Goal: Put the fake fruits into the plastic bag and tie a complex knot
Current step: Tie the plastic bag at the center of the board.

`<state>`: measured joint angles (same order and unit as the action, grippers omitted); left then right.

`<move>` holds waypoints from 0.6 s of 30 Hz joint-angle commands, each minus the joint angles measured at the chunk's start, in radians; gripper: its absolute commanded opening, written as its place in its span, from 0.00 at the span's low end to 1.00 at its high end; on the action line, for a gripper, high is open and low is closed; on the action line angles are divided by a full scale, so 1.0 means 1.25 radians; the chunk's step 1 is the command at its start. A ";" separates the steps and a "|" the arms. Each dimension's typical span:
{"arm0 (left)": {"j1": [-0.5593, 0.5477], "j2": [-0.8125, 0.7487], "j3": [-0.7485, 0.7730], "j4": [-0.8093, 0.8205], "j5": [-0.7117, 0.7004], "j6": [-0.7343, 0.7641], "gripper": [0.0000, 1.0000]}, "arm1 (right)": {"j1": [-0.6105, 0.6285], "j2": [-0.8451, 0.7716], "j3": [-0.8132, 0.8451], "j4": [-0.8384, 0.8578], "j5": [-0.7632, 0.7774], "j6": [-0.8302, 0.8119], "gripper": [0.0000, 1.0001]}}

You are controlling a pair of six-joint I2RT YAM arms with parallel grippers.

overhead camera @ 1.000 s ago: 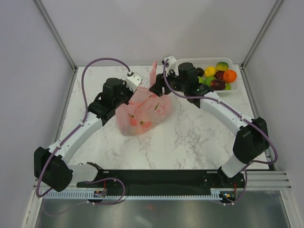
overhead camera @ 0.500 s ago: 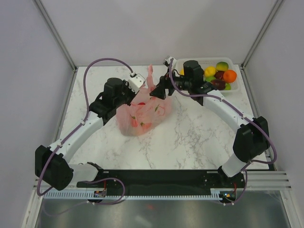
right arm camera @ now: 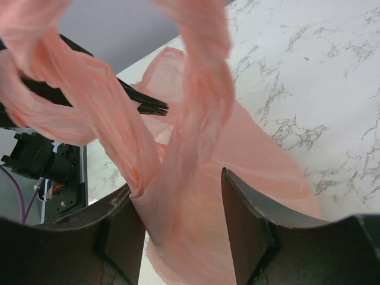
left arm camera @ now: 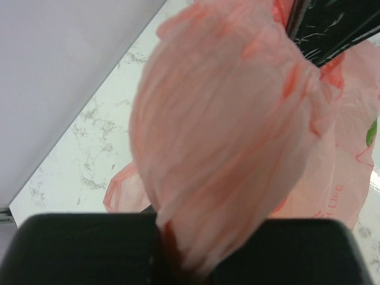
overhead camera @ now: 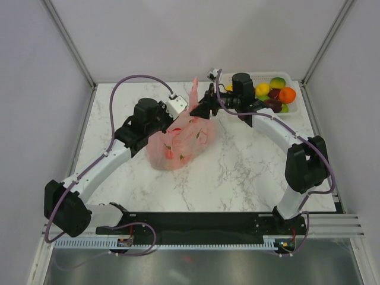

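Left gripper point(overhead camera: 184, 114): pinching a bunch of pink handle point(left arm camera: 225, 136) tight.
Right gripper point(right arm camera: 178, 196): fingers spread, other handle point(right arm camera: 202, 95) loose between them.
Bag point(overhead camera: 178, 148): on the table point(overhead camera: 237, 172) between our arms.
Fruits point(overhead camera: 274, 95): most in the basket point(overhead camera: 261, 74).
Worry: we might pull, and the thin handle slips out or rips.

White-veined marble counter point(overhead camera: 237, 172), enclosed by pale walls point(overhead camera: 190, 35) and slanting metal posts point(overhead camera: 68, 41). White lattice basket point(overhead camera: 261, 74) at the far right corner; black base plate point(overhead camera: 202, 225) along the near edge.
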<state>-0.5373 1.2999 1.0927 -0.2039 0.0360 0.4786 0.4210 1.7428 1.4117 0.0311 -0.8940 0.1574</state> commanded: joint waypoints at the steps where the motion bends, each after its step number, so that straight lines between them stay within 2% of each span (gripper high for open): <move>1: -0.011 -0.037 -0.010 0.039 0.001 0.047 0.02 | -0.009 0.026 0.030 0.074 -0.074 0.023 0.59; 5: -0.035 -0.026 -0.011 0.035 -0.018 0.098 0.02 | -0.009 0.027 0.025 0.079 -0.062 0.025 0.59; 10: -0.044 -0.016 -0.019 0.043 -0.026 0.115 0.02 | -0.013 0.026 0.025 0.077 -0.053 0.032 0.45; 18: -0.071 0.031 0.013 0.040 -0.089 0.156 0.02 | -0.019 -0.015 -0.010 0.052 -0.021 0.003 0.46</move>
<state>-0.6136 1.3190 1.0733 -0.1837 -0.0303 0.6121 0.4057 1.7775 1.4086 0.0746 -0.9218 0.1928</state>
